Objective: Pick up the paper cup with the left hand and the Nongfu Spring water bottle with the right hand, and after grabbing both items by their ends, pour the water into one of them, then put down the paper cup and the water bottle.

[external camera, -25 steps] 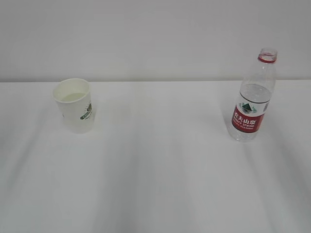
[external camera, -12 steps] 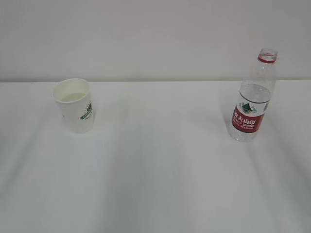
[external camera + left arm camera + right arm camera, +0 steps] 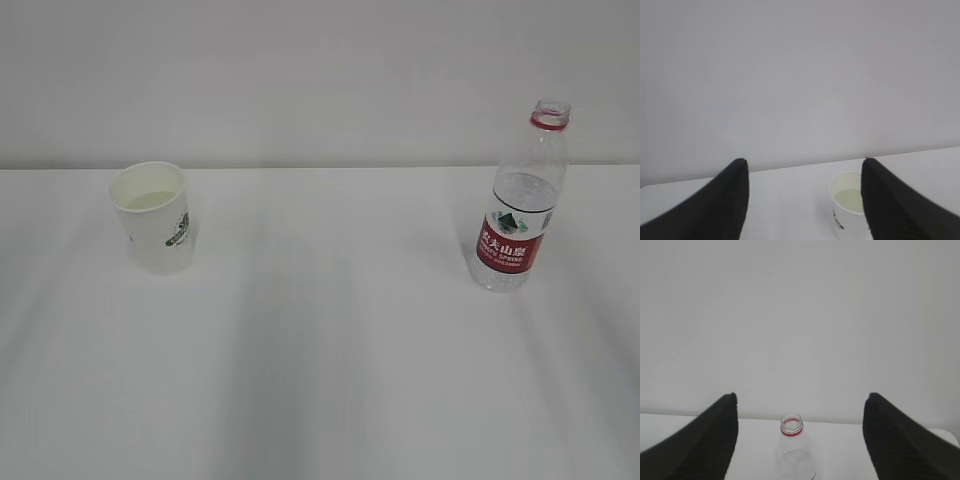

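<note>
The white paper cup (image 3: 155, 217) with a dark green logo stands upright on the left of the white table, with pale water (image 3: 150, 199) inside. The uncapped Nongfu Spring water bottle (image 3: 520, 205), clear with a red label, stands upright on the right. Neither arm shows in the exterior view. In the left wrist view my left gripper (image 3: 805, 172) is open and empty, pulled back from the cup (image 3: 847, 205), whose right side its right finger (image 3: 890, 205) covers. My right gripper (image 3: 800, 407) is open and empty, back from the bottle (image 3: 792, 450), which shows between its fingers.
The white table (image 3: 330, 330) runs to a plain pale wall (image 3: 320, 70) behind. Nothing else stands on it between the cup and the bottle.
</note>
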Robot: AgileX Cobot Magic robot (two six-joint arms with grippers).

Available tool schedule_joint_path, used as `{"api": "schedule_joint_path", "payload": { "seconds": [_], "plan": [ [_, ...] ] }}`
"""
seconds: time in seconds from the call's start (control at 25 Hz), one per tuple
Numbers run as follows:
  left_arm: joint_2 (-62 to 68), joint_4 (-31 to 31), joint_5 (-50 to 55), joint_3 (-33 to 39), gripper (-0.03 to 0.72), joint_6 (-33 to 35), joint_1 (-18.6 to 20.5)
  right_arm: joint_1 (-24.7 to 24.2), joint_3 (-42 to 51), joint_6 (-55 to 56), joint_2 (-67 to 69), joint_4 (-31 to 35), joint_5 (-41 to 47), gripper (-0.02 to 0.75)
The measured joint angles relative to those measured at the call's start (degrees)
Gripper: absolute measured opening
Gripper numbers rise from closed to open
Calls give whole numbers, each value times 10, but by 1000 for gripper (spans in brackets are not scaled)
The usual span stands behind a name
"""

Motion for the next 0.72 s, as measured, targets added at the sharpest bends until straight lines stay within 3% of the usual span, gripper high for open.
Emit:
{"api": "schedule_joint_path", "payload": {
  "seconds": [0.24,0.72],
  "plan": [
    [-21,-1,55,-32,516,0,-1,0,-44,0,-1,0,69,587],
    [-134,-2,126,-37,516,0,-1,0,-50,-3,-72,0,116,588]
  ]
}}
